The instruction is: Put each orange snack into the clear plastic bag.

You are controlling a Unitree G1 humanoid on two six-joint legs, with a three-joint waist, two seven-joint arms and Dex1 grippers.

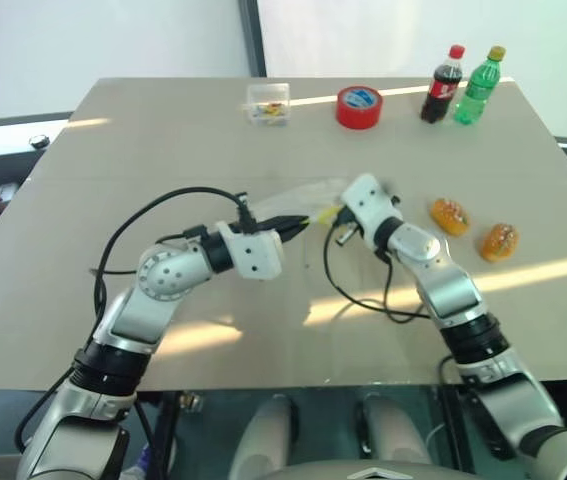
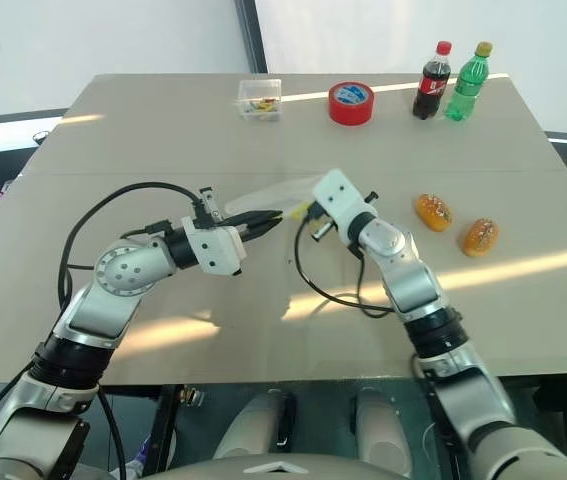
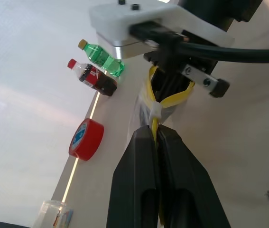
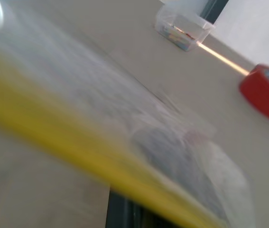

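Note:
The clear plastic bag [image 1: 298, 197] is held up over the middle of the table between my two grippers, its yellow strip [image 3: 154, 110] stretched from one to the other. My left gripper [image 3: 155, 135] is shut on the yellow strip from the left. My right gripper [image 1: 328, 215] reaches, shut, into the bag's mouth from the right, with the strip looping around its black fingers [image 3: 168, 80]. Two orange snacks lie on the table to the right of the right arm, one nearer the bag [image 1: 450, 215] and one further right [image 1: 499, 241]. Neither gripper touches them.
At the table's far edge stand a small clear box [image 1: 268, 104], a red tape roll [image 1: 359, 107], a cola bottle [image 1: 443, 85] and a green bottle [image 1: 479, 86]. Black cables hang from both wrists over the table.

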